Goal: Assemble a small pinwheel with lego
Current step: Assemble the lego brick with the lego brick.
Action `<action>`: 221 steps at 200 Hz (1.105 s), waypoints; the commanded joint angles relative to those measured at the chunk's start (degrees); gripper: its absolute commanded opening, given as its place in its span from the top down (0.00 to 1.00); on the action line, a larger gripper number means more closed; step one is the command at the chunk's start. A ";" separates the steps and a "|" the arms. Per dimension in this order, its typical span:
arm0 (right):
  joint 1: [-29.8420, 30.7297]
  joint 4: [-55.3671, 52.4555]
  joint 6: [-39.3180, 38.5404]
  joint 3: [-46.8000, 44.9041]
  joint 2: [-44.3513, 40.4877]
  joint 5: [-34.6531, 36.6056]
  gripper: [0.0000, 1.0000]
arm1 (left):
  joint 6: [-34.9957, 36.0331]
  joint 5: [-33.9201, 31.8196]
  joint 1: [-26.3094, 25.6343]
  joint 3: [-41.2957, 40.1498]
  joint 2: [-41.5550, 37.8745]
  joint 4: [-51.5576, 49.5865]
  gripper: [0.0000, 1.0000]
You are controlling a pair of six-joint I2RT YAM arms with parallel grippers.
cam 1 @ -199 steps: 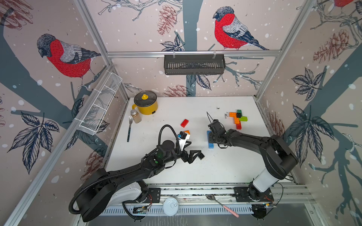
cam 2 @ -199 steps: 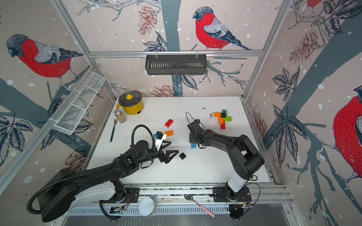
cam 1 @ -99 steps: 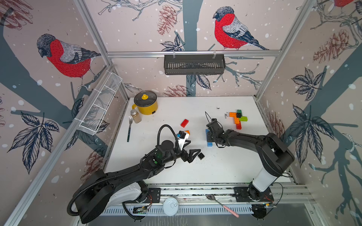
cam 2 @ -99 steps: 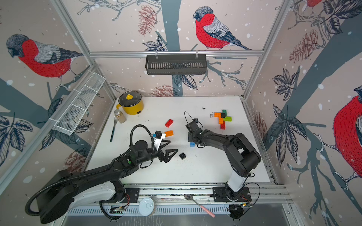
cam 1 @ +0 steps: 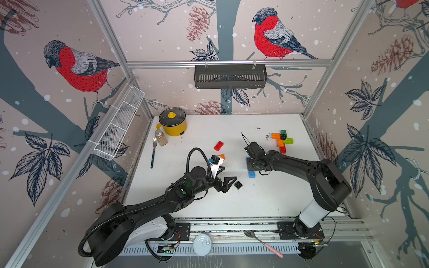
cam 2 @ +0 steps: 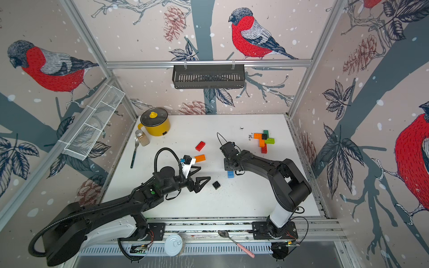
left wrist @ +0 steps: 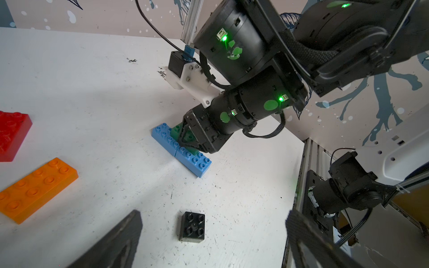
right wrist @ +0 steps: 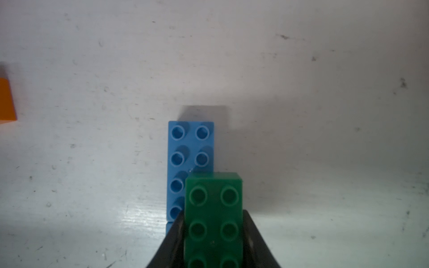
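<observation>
The right gripper (right wrist: 213, 222) pinches a dark green brick (right wrist: 213, 204) over the blue bricks (left wrist: 199, 163) on the table (cam 1: 267, 199). The left gripper (cam 1: 229, 173) is spread wide, with a black square brick (left wrist: 192, 227) just beyond its fingertips.

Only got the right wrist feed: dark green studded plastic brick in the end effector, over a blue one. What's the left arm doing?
Observer: Left end effector is open, beside a small black square studded brick, not gripping it.
Operator: Just one blue brick?
Observer: No, a second blue oblong studded brick lies end to end with it, on the robot's side.
Operator: Anything built already?
Observer: Yes, back right of the white table: a flat cluster of orange, green, lime and red bricks.
</observation>
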 commanded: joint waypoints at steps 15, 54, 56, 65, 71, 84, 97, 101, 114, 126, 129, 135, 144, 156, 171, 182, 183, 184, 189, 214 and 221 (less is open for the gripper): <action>-1.11 -1.39 -1.79 -1.27 -1.78 0.05 0.85 | 0.96 -0.42 -0.02 0.49 -0.02 1.23 0.03; -1.66 1.30 -2.00 -2.11 -0.37 -0.48 0.81 | 1.04 -0.98 -0.02 0.62 -0.04 0.93 0.03; -1.66 1.40 -2.00 -2.09 -0.27 -0.49 0.81 | 1.09 -0.95 -0.02 0.63 -0.03 0.89 0.03; -1.66 1.64 -1.88 -1.94 0.30 -0.50 0.80 | 1.18 -1.04 -0.02 0.64 0.03 0.86 0.03; -1.69 1.85 -1.91 -1.83 0.61 -0.50 0.79 | 1.20 -1.08 -0.02 0.62 -0.05 0.87 0.03; -1.75 2.17 -1.89 -1.48 1.00 -0.66 0.76 | 1.26 -1.14 -0.02 0.64 0.03 0.74 0.03; -1.75 1.87 -1.73 -1.00 1.04 -0.93 0.72 | 1.20 -1.21 -0.02 0.63 0.12 0.72 0.03; -1.75 1.78 -1.65 -0.80 1.02 -1.10 0.70 | 1.21 -1.28 -0.02 0.67 0.12 0.72 0.03; -1.76 1.41 -1.41 -0.38 0.51 -1.44 0.65 | 1.23 -1.31 -0.02 0.71 0.26 0.62 0.03; -1.77 1.12 -1.31 -0.07 0.01 -1.88 0.57 | 1.26 -1.29 -0.02 0.78 0.36 0.59 0.03; -1.75 1.08 -1.30 0.07 -0.07 -1.95 0.55 | 1.26 -1.29 -0.02 0.80 0.38 0.57 0.03; -1.88 1.04 -1.38 0.26 -0.19 -2.09 0.52 | 1.26 -1.29 -0.02 0.93 0.47 0.59 0.03; -1.99 0.86 -1.52 0.58 -0.21 -2.60 0.48 | 1.24 -1.42 -0.02 0.89 0.47 0.51 0.03; -2.22 0.89 -1.61 0.81 -0.36 -3.26 0.43 | 1.35 -1.79 0.06 0.89 0.36 0.29 0.03; -2.41 0.94 -1.65 0.98 -0.65 -4.07 0.38 | 1.37 -2.50 0.07 0.85 0.16 -0.08 0.03; -2.45 0.79 -1.84 1.29 -1.06 -4.75 0.34 | 1.69 -3.03 0.15 0.87 0.01 -0.44 0.03; -2.45 0.78 -1.87 1.31 -1.12 -4.78 0.34 | 1.66 -3.13 0.20 0.88 -0.02 -0.49 0.03; -2.45 0.77 -1.89 1.33 -1.15 -4.79 0.33 | 1.69 -3.18 0.18 0.89 -0.04 -0.51 0.03; -2.48 0.72 -1.99 1.47 -1.46 -5.04 0.32 | 1.79 -3.75 0.16 0.88 -0.13 -0.84 0.03; -2.54 0.55 -2.73 1.69 -4.09 -5.93 0.20 | 2.23 -5.82 0.92 0.78 -0.06 -1.71 0.03; -2.62 0.59 -3.17 1.54 -5.10 -6.41 0.17 | 2.33 -6.47 1.26 0.80 0.16 -1.97 0.03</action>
